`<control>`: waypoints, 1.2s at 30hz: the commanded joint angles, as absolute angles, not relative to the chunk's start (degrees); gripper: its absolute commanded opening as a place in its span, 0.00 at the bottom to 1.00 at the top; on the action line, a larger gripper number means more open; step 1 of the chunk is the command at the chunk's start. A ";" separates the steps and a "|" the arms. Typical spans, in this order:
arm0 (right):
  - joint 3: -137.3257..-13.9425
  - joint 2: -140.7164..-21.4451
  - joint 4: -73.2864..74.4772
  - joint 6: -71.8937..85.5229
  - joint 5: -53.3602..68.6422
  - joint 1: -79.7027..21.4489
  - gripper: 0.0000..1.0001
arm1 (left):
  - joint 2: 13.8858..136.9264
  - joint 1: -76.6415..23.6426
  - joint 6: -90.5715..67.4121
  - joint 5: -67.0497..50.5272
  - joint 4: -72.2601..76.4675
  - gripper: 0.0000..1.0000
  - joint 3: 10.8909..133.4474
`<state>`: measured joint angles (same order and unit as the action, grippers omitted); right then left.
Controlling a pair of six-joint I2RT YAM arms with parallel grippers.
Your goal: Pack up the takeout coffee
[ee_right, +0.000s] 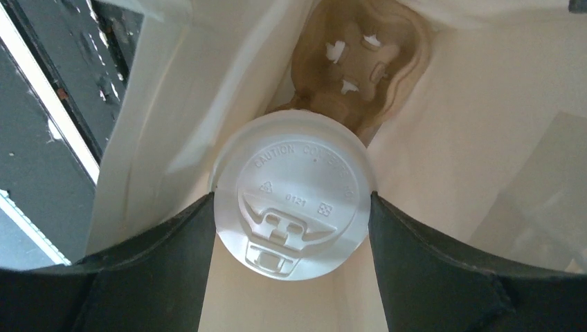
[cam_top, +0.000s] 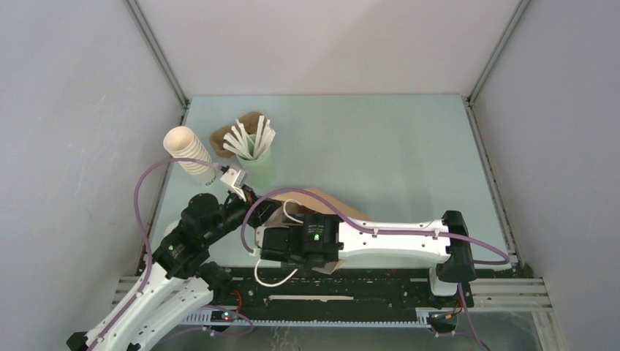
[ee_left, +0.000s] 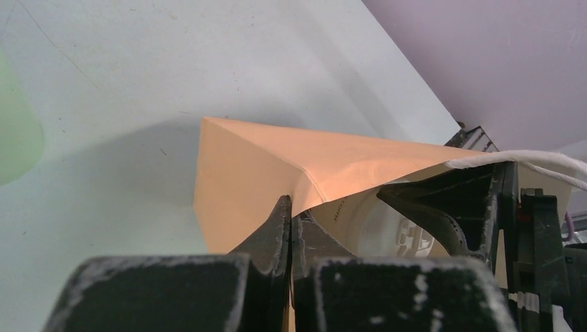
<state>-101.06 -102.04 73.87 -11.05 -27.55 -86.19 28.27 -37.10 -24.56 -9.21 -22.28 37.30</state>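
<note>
The takeout coffee is a cup under a round white lid, seen from above in the right wrist view. It sits inside a tan paper bag, above a brown pulp cup carrier at the bag's bottom. My right gripper reaches into the bag's mouth, and its two black fingers press against opposite sides of the lid. My left gripper is shut on the bag's upper edge and pinches the paper. Past that edge the lid shows inside the bag.
A tilted stack of cream cups stands at the back left. Beside it is a pale green cup of white sticks, with brown pulp carriers behind. The right arm lies across the near edge. Grey walls close in both sides.
</note>
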 commanded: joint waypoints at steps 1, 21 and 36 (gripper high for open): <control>-98.78 -101.08 73.61 -8.54 -31.67 -86.40 0.56 | 25.39 -37.53 -27.73 -9.81 -21.48 0.00 33.73; -98.12 -96.94 72.07 -13.75 -33.07 -80.84 0.57 | 32.81 -37.88 -23.28 -5.67 -20.76 0.00 40.04; -82.00 -80.79 58.70 -24.35 -33.76 -67.88 0.57 | 56.26 -37.87 -20.25 -5.87 -13.09 0.00 59.82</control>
